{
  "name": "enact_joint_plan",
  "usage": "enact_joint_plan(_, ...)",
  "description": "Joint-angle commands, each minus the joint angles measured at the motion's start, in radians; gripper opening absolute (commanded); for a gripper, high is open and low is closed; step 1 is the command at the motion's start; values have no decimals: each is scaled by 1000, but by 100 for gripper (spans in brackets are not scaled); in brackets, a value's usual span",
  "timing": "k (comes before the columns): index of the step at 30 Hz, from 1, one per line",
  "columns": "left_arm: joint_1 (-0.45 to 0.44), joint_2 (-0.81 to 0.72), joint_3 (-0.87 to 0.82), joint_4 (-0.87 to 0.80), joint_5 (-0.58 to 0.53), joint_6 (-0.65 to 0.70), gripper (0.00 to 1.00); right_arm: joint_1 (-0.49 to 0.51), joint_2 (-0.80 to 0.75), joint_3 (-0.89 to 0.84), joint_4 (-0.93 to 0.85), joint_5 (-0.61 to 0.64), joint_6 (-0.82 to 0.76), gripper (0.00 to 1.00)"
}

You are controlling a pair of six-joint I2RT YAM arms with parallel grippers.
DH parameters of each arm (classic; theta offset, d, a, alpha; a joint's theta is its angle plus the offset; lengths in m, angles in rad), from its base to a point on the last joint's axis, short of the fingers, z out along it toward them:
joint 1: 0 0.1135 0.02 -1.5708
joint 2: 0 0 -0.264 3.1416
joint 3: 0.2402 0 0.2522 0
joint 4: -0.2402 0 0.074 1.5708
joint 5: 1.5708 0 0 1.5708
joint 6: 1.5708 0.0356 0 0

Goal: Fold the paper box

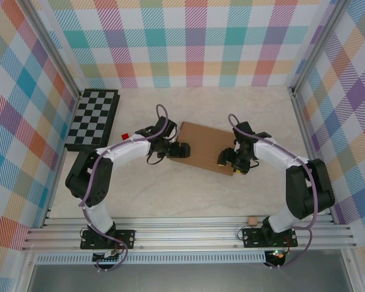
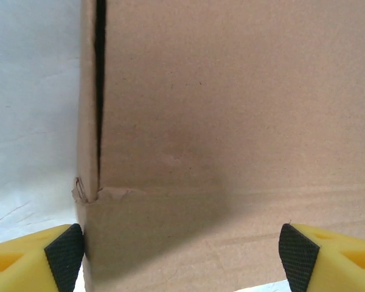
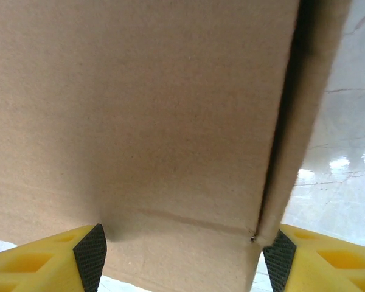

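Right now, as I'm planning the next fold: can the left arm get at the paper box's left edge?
Likely yes: the left gripper sits open at the left edge of the paper box, with cardboard between its fingers and nothing blocking it.

Bright, even light; soft shadow across the paper box (image 2: 188, 213); glare on table (image 3: 340, 164)

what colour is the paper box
The paper box is plain brown, best in the top external view.
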Motion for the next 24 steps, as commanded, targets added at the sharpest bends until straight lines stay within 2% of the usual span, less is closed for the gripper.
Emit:
enact_joint_plan(1,-12,27,29,-30,12,27,85,-3,23,24,20,-72,19,71)
enact_joint_plan(4,-12,27,57,-74,-1,48,84,-4,27,27,23,-83,20,71)
enact_joint_plan(9,-23,11,86,-131,105,-78,81,-4,23,25,51,-135,54,71)
enact_joint_plan(14,-42,-16,85,-145,114,-157,70,-3,23,37,51,-140,62,70)
enact_joint_plan(17,-59,-15,89,-166,84,-147,70,-1,28,50,21,-87,37,70)
enact_joint_plan(24,-69,-4,17,-84,69,-171,55,13,33,23,12,33,-18,69)
